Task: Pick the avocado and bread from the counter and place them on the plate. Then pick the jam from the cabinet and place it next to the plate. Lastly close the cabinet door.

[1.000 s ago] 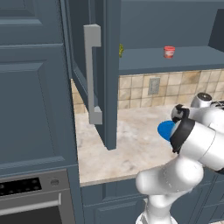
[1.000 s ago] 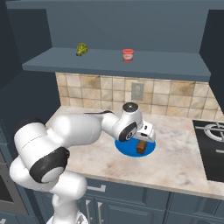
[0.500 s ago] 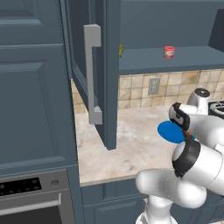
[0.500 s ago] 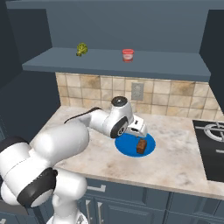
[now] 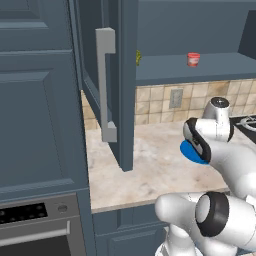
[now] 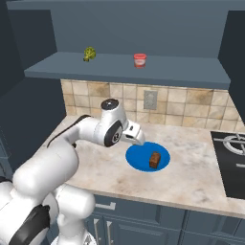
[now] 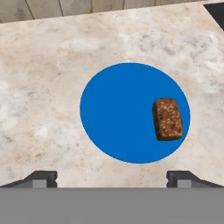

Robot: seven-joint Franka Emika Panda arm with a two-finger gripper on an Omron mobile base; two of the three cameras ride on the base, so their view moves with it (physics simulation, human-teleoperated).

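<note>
Hovering the tool (image 7: 116, 177) well above the tabletop (image 7: 39, 78), just at the near edge of the blue plate (image 7: 118, 113). Spreading wide, fingertips (image 7: 43, 178) far apart at the two sides of the hand view, gripping nothing.

Lying flat on the right part of the plate: the bread (image 7: 167, 119), long axis running near-to-far in the hand view, wholly inside the rim. Carrying nothing else, that plate.

Standing upright on the cabinet shelf (image 6: 119, 69): the jam (image 6: 139, 60), a small red jar, well above the tool (image 6: 136, 137) and further back toward the wall, almost straight over it in the right base view.

Sitting further left on the same shelf: a small green-yellow item (image 6: 89, 53), too small for telling whether avocado or not.

Hanging open on the left, edge-on in the left base view: the cabinet door (image 5: 127, 100), with nothing blocking the shelf front.

Judging bread step done. If going for the jam next, needing mainly a climb up and a reach back, little sideways travel, tool turning from pointing down to pointing at the shelf. Risking a knock on the shelf lip while rising.
</note>
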